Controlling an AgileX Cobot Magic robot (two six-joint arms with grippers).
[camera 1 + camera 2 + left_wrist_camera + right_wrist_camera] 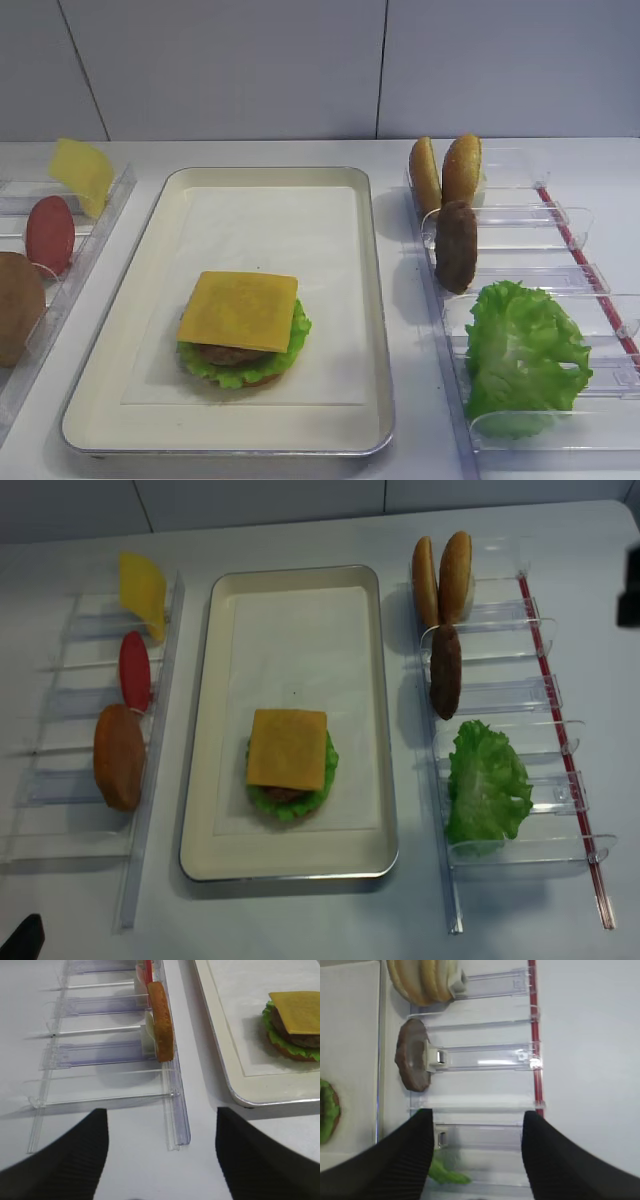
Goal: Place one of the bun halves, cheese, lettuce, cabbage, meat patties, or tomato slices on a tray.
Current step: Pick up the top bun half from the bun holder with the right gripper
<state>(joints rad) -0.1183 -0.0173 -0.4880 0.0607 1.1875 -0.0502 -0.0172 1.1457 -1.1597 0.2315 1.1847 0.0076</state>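
On the cream tray [150, 230] lies a stack topped by a square cheese slice [240, 310], with lettuce and a meat patty under it. In the right rack stand two bun halves [445, 172], a dark patty [456, 245] and a lettuce leaf [525, 355]. In the right wrist view my right gripper [476, 1120] is open above that rack, with a bit of lettuce [447, 1172] low between the fingers and the patty [412, 1062] ahead. My left gripper [161, 1120] is open and empty over bare table at the near end of the left rack, and the stack [295, 1007] shows at its far right.
The left clear rack [100, 235] holds a yellow cheese slice [82, 175], a red tomato slice [50, 235] and a brown patty [18, 305]. The right rack [545, 695] has a red strip along its outer side. White paper lines the tray floor.
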